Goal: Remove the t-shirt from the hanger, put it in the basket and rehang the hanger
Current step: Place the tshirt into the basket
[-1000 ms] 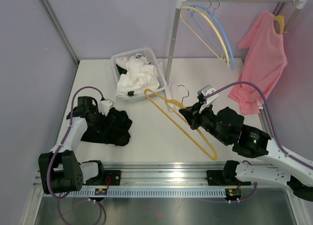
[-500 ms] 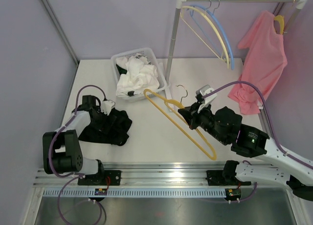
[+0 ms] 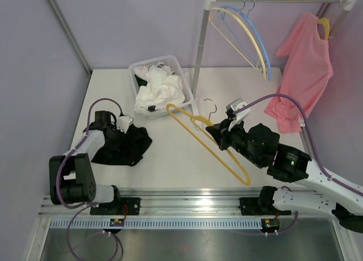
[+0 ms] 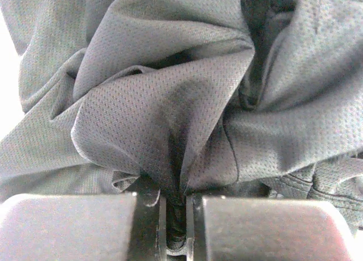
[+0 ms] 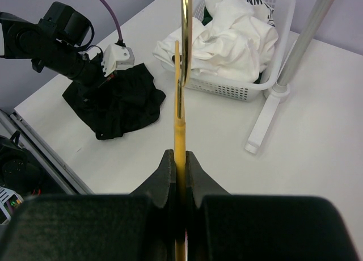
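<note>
Black t-shirt (image 3: 122, 146) drawn slightly left versus earlier frame, bunched tighter on left side of table (image 3: 170, 164), off hanger; left gripper (image 4: 176, 215) closed, fold of shirt fabric pinched between jaws; right gripper (image 5: 180, 164) clamped on bar of yellow hanger (image 5: 179, 133); hanger bare, held tilted above table centre, near white basket (image 5: 238, 89) of laundry.

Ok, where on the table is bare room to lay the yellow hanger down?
Bare table lies between the black t-shirt and the yellow hanger, in front of the basket. Another patch sits between the rack pole and the pink shirt. Crowded around the basket and rack pole.
</note>
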{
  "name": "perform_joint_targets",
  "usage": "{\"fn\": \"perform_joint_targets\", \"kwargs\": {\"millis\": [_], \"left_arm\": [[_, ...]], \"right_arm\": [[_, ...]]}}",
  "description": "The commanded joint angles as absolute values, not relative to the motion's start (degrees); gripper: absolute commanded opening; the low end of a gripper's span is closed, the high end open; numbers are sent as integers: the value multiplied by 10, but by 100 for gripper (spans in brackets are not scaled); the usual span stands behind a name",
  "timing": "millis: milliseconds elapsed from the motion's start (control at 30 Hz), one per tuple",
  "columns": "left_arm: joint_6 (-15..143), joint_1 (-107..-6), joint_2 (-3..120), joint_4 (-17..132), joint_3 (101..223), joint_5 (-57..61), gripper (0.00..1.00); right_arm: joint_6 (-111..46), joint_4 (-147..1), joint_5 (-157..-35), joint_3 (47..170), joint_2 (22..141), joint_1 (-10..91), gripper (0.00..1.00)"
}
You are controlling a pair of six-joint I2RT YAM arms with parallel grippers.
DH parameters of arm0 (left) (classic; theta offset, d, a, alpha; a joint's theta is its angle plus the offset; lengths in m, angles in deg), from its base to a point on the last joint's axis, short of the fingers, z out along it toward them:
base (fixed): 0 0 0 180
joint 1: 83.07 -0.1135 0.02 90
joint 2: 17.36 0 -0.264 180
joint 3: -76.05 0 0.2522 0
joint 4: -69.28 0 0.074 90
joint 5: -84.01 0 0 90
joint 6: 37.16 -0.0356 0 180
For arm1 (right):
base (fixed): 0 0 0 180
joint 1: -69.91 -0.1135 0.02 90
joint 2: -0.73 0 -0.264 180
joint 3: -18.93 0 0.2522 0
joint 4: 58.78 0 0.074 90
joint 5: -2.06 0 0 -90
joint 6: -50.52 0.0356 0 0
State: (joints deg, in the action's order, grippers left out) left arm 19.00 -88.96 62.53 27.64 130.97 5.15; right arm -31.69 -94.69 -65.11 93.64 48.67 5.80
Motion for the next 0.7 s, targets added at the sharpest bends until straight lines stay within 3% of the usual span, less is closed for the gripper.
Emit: {"fn": "perform_joint_targets", "kwargs": {"millis": [0,333,667], "left_arm": [[183,-893,568,256,1301,53,0],[196,-893,417,119,1423,144,0],[288,-891,483,42,1745,198,0]], "right_arm": [[-316,-912,-660,959,485,59,0],[-317,-890,-647,947,474,59,0],[-329,-848,-587,927,452,59,0]]}}
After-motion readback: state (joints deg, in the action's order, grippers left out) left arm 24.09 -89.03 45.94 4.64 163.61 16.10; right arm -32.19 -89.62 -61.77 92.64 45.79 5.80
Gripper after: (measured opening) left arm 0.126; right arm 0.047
